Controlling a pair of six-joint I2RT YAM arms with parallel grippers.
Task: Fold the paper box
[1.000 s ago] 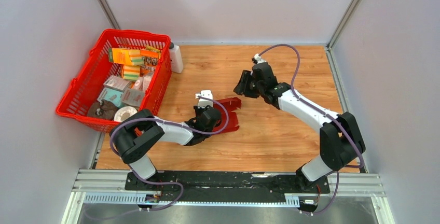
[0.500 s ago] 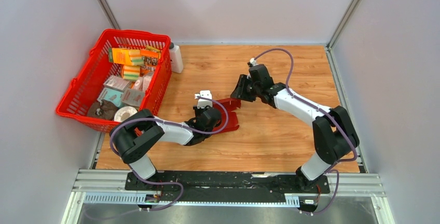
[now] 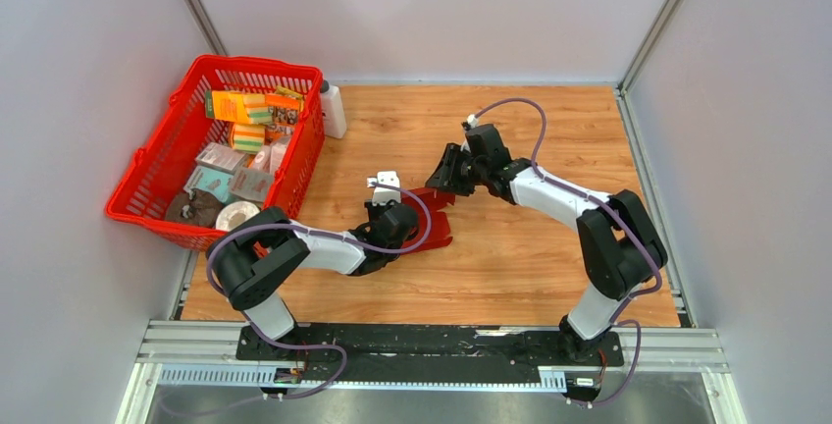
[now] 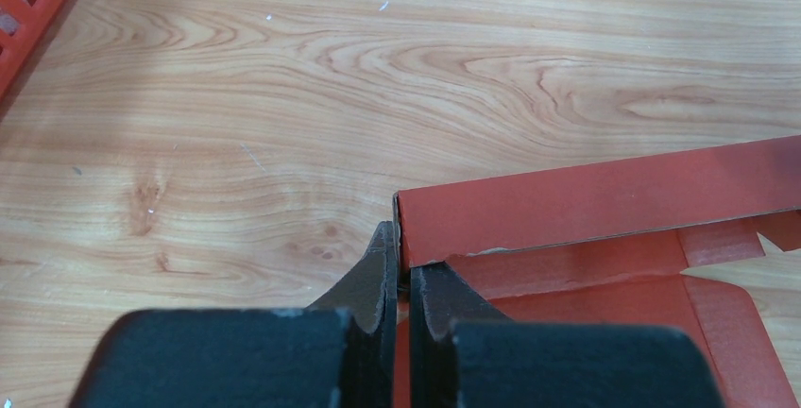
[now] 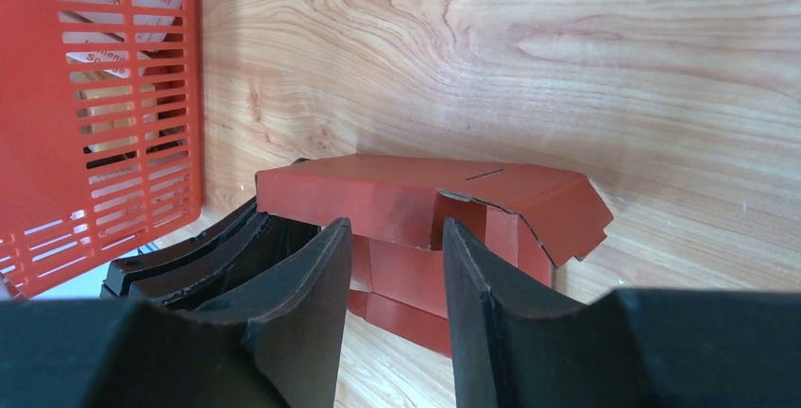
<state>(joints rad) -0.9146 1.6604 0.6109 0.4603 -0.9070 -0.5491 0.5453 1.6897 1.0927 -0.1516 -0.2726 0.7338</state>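
Observation:
The paper box [image 3: 432, 216] is a dark red die-cut cardboard sheet, partly folded, in the middle of the wooden table. One long panel stands raised [image 4: 605, 198]; flaps lie flat beneath it. My left gripper [image 4: 400, 243] is shut on the near-left corner of that raised panel. My right gripper [image 3: 443, 177] is open just behind the box. In the right wrist view its gripper [image 5: 392, 238] faces the folded panel [image 5: 416, 191], jaws apart and empty, close to the cardboard.
A red plastic mesh basket [image 3: 147, 164] with printed packages stands at the left, and also shows in the right wrist view [image 5: 94, 96]. A white bottle [image 3: 333, 109] stands beside it. Grey walls close in the table's sides.
My right gripper has moved left and down, from well behind the box to right at its far edge. The left gripper and the box have stayed put.

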